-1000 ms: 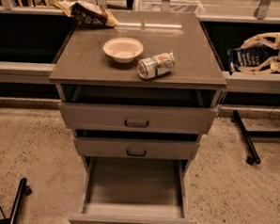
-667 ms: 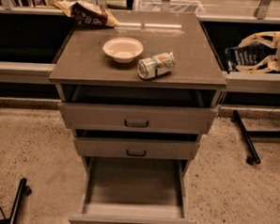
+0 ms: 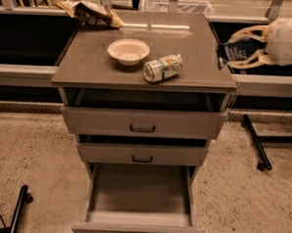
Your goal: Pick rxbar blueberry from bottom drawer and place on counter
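Note:
The bottom drawer (image 3: 138, 230) is pulled far out at the bottom of the grey cabinet. Its plain grey inside (image 3: 140, 191) shows nothing in it. The rxbar blueberry is in the right gripper; the drawer's rear part is hidden under the drawer above. The counter (image 3: 90, 61) is the grey-brown top of the cabinet. The gripper is in view.
On the counter stand a pale bowl (image 3: 128, 51), a silver-green can (image 3: 162, 68) lying on its side, and a brown-and-tan snack bag (image 3: 92, 13) at the back left. Two upper drawers (image 3: 142, 122) are slightly open. A bag (image 3: 267, 44) is held right. A black stand leg (image 3: 255, 141) crosses the floor.

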You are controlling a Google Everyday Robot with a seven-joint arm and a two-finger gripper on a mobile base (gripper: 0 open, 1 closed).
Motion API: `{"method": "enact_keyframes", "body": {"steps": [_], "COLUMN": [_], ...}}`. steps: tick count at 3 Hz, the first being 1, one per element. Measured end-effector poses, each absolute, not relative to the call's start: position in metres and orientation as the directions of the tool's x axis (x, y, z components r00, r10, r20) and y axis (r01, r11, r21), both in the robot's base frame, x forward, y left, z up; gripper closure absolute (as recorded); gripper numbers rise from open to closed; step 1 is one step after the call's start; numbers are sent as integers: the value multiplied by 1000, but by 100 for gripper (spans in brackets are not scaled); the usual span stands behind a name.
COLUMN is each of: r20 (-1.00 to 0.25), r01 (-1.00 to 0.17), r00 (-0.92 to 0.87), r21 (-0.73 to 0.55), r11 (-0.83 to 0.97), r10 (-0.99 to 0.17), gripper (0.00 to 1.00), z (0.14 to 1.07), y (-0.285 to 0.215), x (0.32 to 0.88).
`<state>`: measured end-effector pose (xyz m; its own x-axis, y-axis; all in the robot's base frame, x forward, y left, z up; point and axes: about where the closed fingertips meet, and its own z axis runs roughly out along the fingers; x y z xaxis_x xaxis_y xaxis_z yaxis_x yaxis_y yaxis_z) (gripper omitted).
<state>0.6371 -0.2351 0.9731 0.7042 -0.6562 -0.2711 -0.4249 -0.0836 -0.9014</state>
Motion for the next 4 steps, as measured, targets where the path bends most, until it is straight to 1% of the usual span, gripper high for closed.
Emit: {"method": "enact_keyframes", "body": {"steps": [1,2,3,4], "r20": [-333,-385,-430,-465], "r01": [-461,-508,-559,-598], "r00": [730,705,651,622], "r21": [-885,-860,-829,-802], "r11": [-70,-45,-13,0], "r10": [-597,-596,-625,-630], "gripper": [100,100,100,100], "z": [965,948,929,914], "y": [-204,-193,-194,-190], "x": [672,701,721,732]}}
